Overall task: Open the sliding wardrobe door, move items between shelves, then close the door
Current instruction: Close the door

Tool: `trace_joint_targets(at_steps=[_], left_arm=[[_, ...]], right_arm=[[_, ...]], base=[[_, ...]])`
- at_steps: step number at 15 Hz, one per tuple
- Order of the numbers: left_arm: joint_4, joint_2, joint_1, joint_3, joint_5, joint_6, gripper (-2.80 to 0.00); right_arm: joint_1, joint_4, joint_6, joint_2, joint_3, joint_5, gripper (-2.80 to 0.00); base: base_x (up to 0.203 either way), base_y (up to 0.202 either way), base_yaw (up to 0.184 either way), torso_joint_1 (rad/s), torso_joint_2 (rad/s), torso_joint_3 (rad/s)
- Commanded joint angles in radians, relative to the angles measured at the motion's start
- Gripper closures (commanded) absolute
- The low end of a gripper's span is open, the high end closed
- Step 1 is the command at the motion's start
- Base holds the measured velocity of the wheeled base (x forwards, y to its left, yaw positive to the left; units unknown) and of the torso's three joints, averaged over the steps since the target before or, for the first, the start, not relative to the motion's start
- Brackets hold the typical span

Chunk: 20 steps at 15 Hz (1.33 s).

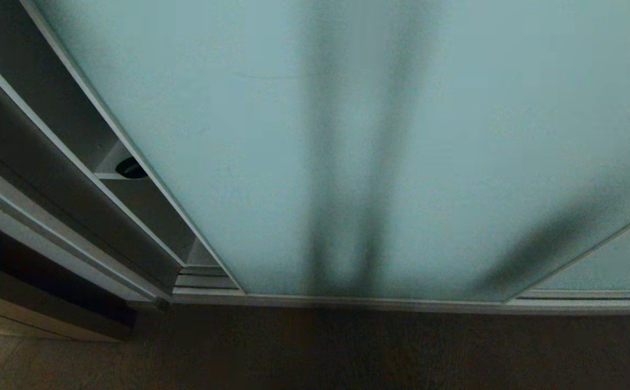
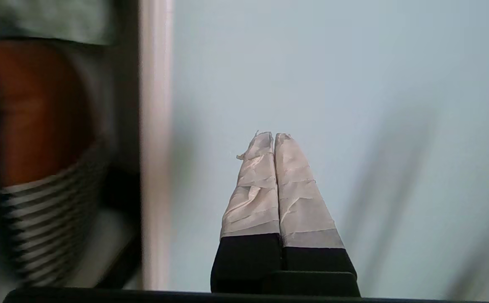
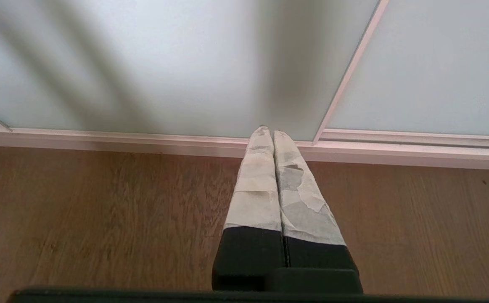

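At the far left of the head view a narrow gap in the wardrobe stands open, and a white shelf (image 1: 110, 172) shows inside it with a small black thing (image 1: 130, 168) lying on it, too hidden to name. Right beside the gap stands the sliding wardrobe door (image 1: 271, 141), a big panel of pale blue-green frosted glass in a thin silver frame, and it covers most of the wardrobe. Dark shadow stripes run down the glass. The door sits in the ribbed silver floor track (image 1: 206, 273), with the brown wood floor (image 1: 315, 352) in front of it. At the far right a second frosted panel (image 1: 618, 260) peeks out. No arm shows in the head view. In its own wrist view, the left gripper (image 2: 274, 135) is up in front of the door glass, near the door's pale frame edge, with its two taped fingers pressed together and nothing between them. The right gripper (image 3: 268, 131) hangs low over the wood floor, pointing at the foot of the door, also pressed shut and empty.
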Motion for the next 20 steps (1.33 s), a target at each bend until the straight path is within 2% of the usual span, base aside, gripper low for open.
trace_joint_targets(at_steps=[1,3,5,9,11,12,13,16,20], left_arm=[[-0.012,0.063,-0.031,-0.012,-0.002,-0.009,0.0],[-0.017,0.083,-0.071,-0.016,-0.002,-0.047,0.0],[-0.03,0.117,-0.08,-0.03,-0.002,-0.075,0.0],[-0.153,0.248,-0.08,-0.068,0.009,-0.068,0.0],[-0.178,0.28,-0.08,-0.066,0.027,0.002,0.0],[-0.183,0.301,-0.08,-0.069,0.064,0.011,0.0],[-0.207,0.316,-0.08,-0.072,0.089,0.011,0.0],[-0.241,0.345,-0.082,-0.091,0.092,-0.044,0.0],[-0.235,0.36,-0.109,-0.132,0.093,-0.052,0.0]], right_arm=[[0.0,-0.001,0.0,0.003,0.0,0.0,0.0],[0.0,-0.001,0.0,0.003,0.0,0.0,0.0],[0.0,-0.001,0.0,0.003,0.0,0.001,0.0],[0.0,-0.001,0.0,0.002,0.0,0.0,0.0],[0.0,-0.001,0.0,0.003,0.0,0.001,0.0],[0.0,-0.001,0.0,0.003,0.0,0.0,0.0],[0.0,-0.001,0.0,0.003,0.0,0.0,0.0],[0.0,-0.001,0.0,0.002,0.0,0.0,0.0],[0.0,-0.001,0.0,0.003,0.0,0.0,0.0]], base=[[0.0,0.0,0.0,0.0,0.0,0.0],[0.0,0.0,0.0,0.0,0.0,0.0],[0.0,0.0,0.0,0.0,0.0,0.0],[0.0,0.0,0.0,0.0,0.0,0.0],[0.0,0.0,0.0,0.0,0.0,0.0],[0.0,0.0,0.0,0.0,0.0,0.0],[0.0,0.0,0.0,0.0,0.0,0.0],[0.0,0.0,0.0,0.0,0.0,0.0],[0.0,0.0,0.0,0.0,0.0,0.0]])
